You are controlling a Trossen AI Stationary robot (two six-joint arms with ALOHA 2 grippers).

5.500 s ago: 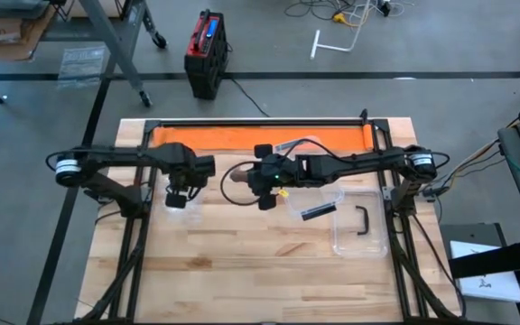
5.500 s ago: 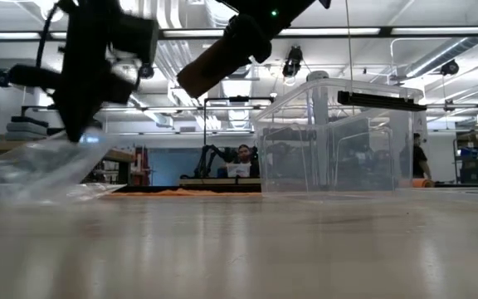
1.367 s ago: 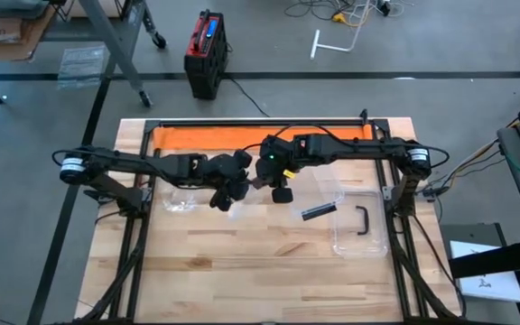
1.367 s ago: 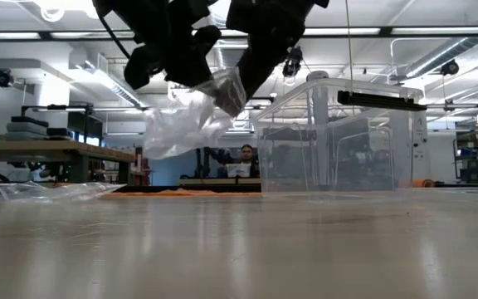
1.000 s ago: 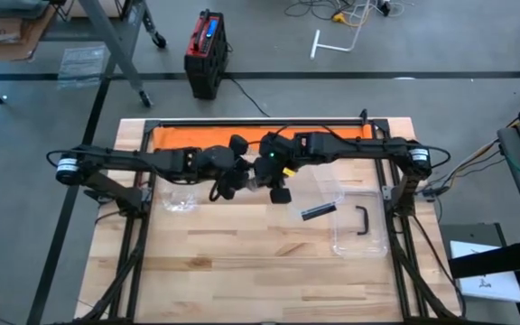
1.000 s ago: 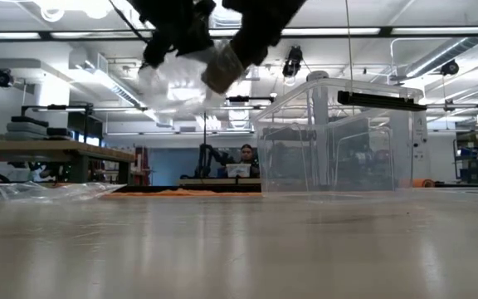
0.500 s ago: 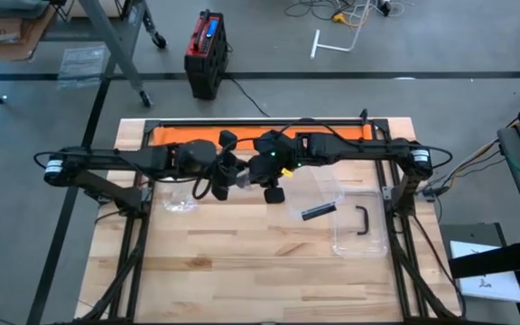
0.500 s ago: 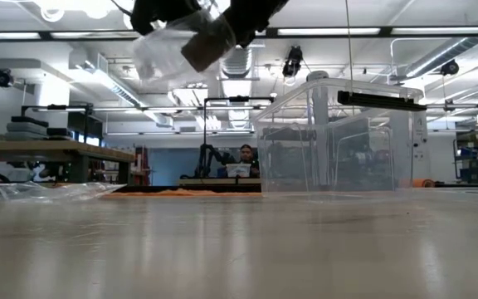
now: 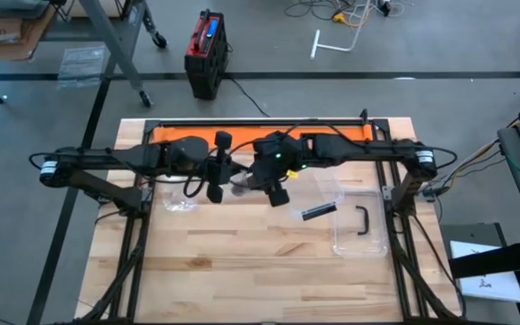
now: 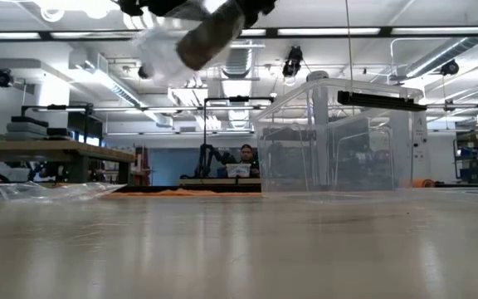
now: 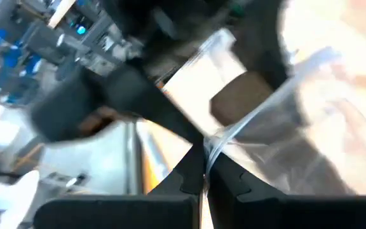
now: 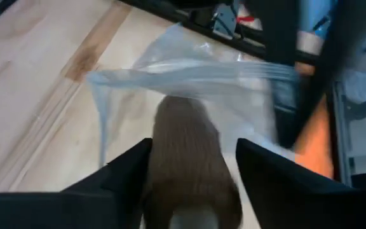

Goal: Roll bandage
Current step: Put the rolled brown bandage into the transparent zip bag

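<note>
A tan bandage roll (image 12: 186,159) hangs high above the table. Its far end sits in the mouth of a clear plastic bag (image 12: 189,76). In the low view the roll (image 10: 210,37) slants down to the left, and the bag (image 10: 160,50) covers its lower end. My right gripper (image 12: 192,143) has a finger on each side of the roll. My left gripper (image 11: 204,152) is shut on the bag (image 11: 284,127), and the roll (image 11: 240,105) shows through the film. From above, both grippers meet over the table's far middle: left (image 9: 215,188), right (image 9: 258,183). My left gripper pinches the bag's open edge (image 11: 213,147) between its two fingertips. The film runs taut from there across the roll, and the bag hangs clear of the table. My right gripper has the roll's two sides (image 12: 161,172) between its fingers (image 12: 126,175). The fingers lie along the roll and slant down toward the table's left. The roll is clear of the table, with its far end inside the bag.
A clear plastic box (image 9: 359,226) with a black handle stands at the right (image 10: 338,137). A second clear bag (image 9: 177,203) lies at the left. A black strip (image 9: 319,212) lies near the box. An orange mat (image 9: 188,137) runs along the far edge. A person (image 10: 246,154) sits in the room behind.
Both grippers have gone up with the bag and the roll, which now sit at the top edge of the low view. My left gripper has moved in toward the table's middle, still holding the bag's edge. The roll's lower end has stayed in the bag.
</note>
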